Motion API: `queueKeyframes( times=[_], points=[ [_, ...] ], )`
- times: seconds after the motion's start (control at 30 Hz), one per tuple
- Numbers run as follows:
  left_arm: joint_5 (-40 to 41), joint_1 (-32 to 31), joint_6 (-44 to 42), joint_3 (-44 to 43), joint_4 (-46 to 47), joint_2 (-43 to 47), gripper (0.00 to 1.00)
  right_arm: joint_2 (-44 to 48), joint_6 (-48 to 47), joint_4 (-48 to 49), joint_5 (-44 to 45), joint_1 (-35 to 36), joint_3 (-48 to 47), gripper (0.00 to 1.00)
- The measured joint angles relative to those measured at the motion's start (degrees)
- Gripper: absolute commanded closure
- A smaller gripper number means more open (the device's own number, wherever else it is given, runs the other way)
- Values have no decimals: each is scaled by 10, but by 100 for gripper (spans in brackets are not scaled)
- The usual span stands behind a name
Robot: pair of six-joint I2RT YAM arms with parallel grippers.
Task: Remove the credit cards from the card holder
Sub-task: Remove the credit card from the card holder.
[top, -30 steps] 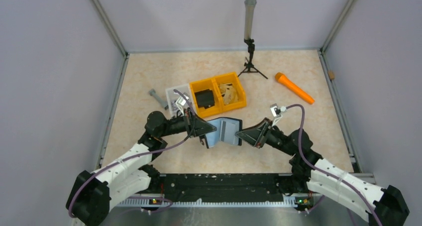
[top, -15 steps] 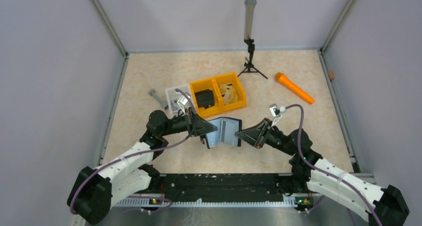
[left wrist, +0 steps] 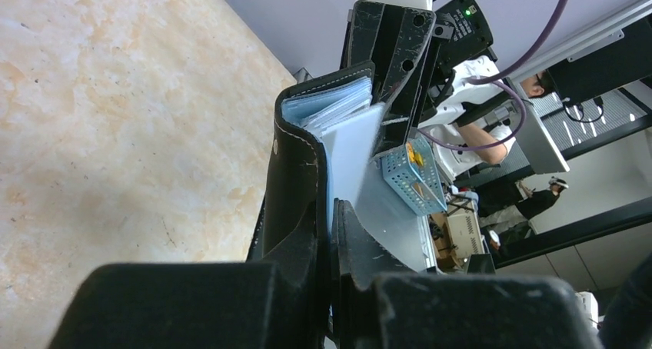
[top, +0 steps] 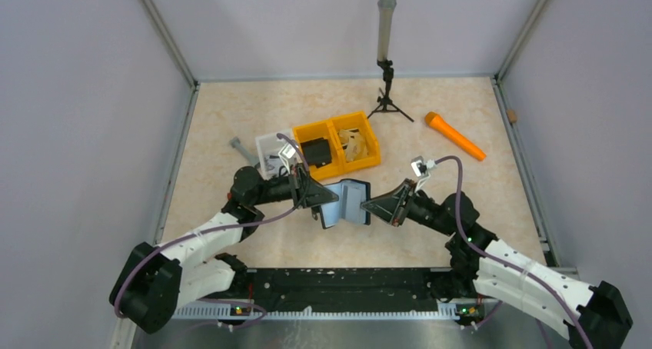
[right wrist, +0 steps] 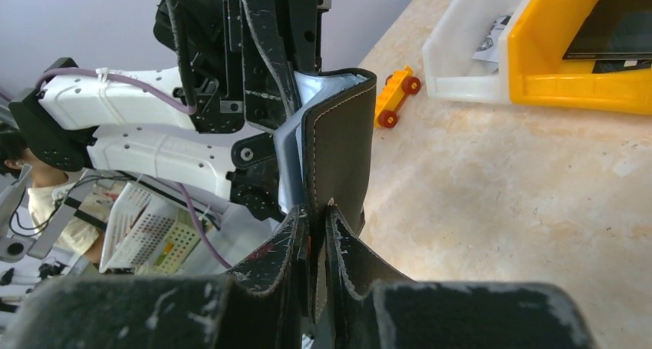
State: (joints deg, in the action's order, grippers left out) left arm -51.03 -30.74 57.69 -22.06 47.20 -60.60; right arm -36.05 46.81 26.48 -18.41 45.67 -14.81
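- The card holder (top: pixel 347 202) is held open between both arms, just on the near side of the yellow bin (top: pixel 355 165).
- The left gripper (top: pixel 329 201) pinches its left flap.
- The right gripper (top: pixel 367 207) pinches its right flap.

top external: high, behind the arm bases, tilted down over the table (top: pixel 231 118); wide and far, takes in the whole workspace and both arms.
left wrist: low, sights along the left gripper (left wrist: pixel 330 218) straight at the right gripper (left wrist: pixel 384 95); very close on the card holder (left wrist: pixel 296 164).
right wrist: mirror of that, sights along its own fingers at the left arm; equally close, yellow bin (right wrist: pixel 569 80) top right.
shared: card holder in all three; each wrist view shows the opposite gripper; bin in top and right wrist views.
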Motion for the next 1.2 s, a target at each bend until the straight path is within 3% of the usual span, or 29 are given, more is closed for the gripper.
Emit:
queueKeyframes(
  times=[0.1,0.5,0.73,0.97,1.0,1.1,1.2],
  points=[
    [-2,0,3,-2,4,-10,100,-9,-6,0,-3,0,-3,88],
    [-4,-1,3,-10,8,-28,100,-33,-20,-13,-9,0,-27,84],
    [-10,-11,5,-12,9,-34,100,-46,-28,-24,1,0,-33,65],
    [-25,-18,10,-12,17,-34,100,-54,-31,-41,19,0,-33,58],
    [-26,-18,10,-12,17,-34,100,-54,-32,-41,19,0,-33,61],
    [-26,-19,10,-12,18,-34,100,-54,-32,-41,19,0,-33,84],
    [-27,-19,9,-12,20,-34,92,-54,-28,-40,18,0,-33,91]
  ],
)
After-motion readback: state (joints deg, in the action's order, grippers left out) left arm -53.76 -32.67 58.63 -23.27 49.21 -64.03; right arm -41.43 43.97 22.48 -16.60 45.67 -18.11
